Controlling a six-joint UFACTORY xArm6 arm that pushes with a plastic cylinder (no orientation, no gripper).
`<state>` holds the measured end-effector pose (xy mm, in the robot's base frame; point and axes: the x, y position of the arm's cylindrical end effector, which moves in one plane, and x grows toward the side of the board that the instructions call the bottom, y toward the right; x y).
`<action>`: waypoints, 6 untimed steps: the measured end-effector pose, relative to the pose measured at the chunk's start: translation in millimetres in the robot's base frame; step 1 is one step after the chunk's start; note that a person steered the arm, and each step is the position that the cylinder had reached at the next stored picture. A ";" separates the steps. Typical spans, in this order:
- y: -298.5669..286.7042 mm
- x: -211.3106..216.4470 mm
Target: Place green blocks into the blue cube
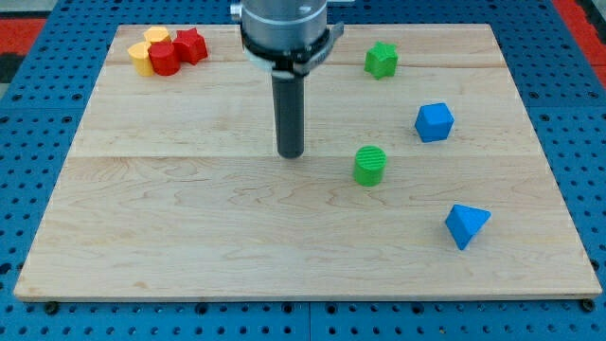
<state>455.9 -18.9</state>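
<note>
My tip (291, 154) rests on the board near its middle. A green cylinder (369, 165) stands to the tip's right, a short gap away. A green star block (382, 59) lies at the view's upper right. The blue cube (434, 122) sits to the right, above and right of the green cylinder and below and right of the green star. The tip touches no block.
A blue triangular block (466, 225) lies at the lower right. At the view's top left cluster a red star (190, 44), a red cylinder (165, 59) and two yellow blocks (142, 57). The wooden board (189, 237) lies on a blue pegboard.
</note>
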 end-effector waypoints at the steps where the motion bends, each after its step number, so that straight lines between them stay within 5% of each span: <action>1: 36.2 36.6; 6: 221.9 -18.9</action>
<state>437.0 203.0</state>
